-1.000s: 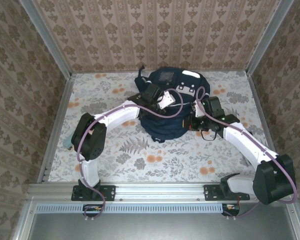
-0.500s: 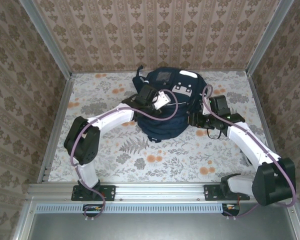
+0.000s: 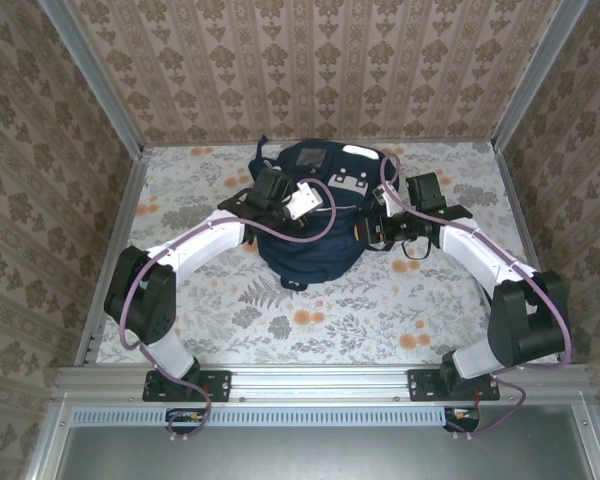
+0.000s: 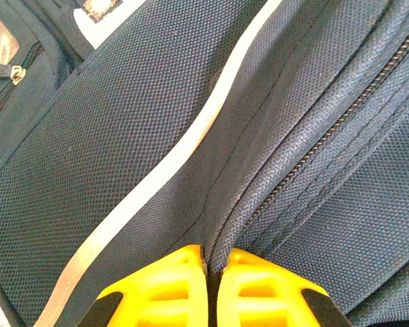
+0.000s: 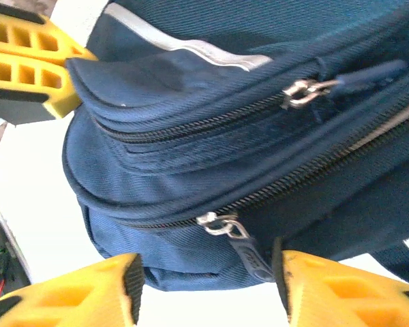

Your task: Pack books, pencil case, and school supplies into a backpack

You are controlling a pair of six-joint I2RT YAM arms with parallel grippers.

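The navy-blue backpack lies at the back middle of the table, its white diagonal stripe running across the left wrist view. My left gripper is shut on a raised fold of the backpack's fabric beside a zipper; from above it sits on top of the bag. My right gripper is open at the bag's right end. A metal zipper slider with a blue pull tab hangs just above the gap between its fingers. Left fingers show there too. Books and pencil case are out of view.
A second zipper slider sits higher on the bag's side. The floral tablecloth spreads in front of the bag. Patterned walls and metal posts enclose the table on three sides.
The backpack has slid left, held by my left gripper. My right gripper has followed it leftward and stays at its right end.
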